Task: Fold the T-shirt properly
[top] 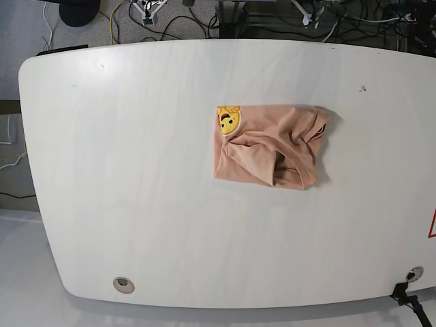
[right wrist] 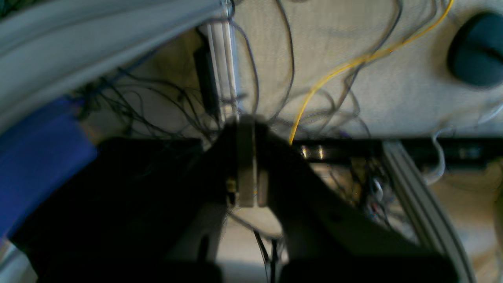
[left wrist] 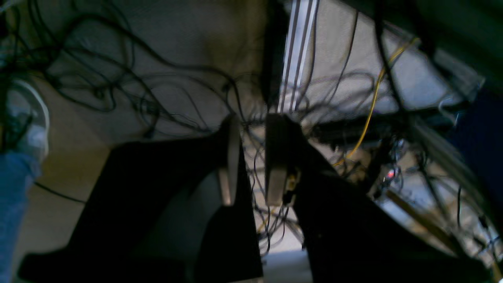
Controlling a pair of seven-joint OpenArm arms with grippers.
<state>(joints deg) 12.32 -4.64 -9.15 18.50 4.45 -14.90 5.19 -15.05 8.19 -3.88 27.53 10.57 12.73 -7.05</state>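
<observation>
Both wrist views are dim and blurred, showing only tangled cables (left wrist: pixel 165 90) over floor. The right gripper (right wrist: pixel 246 165) has its jaws pressed together, empty; the left gripper (left wrist: pixel 251 157) stands slightly parted, holding nothing. The T-shirt (top: pixel 269 146) lies crumpled, roughly folded, right of centre on the white table (top: pixel 136 170), both gripper tips just visible at the far edge of the view

The T-shirt (top: pixel 267 146) is a peach-pink garment lying folded into a rough, compact rectangle on the white table, somewhat right of the middle and a little toward the far side. A small yellow face-like print shows at its far-left corner. The top layers are loosely bunched, with creases and an overlapping flap running across the middle, and the right edge is rumpled.
</observation>
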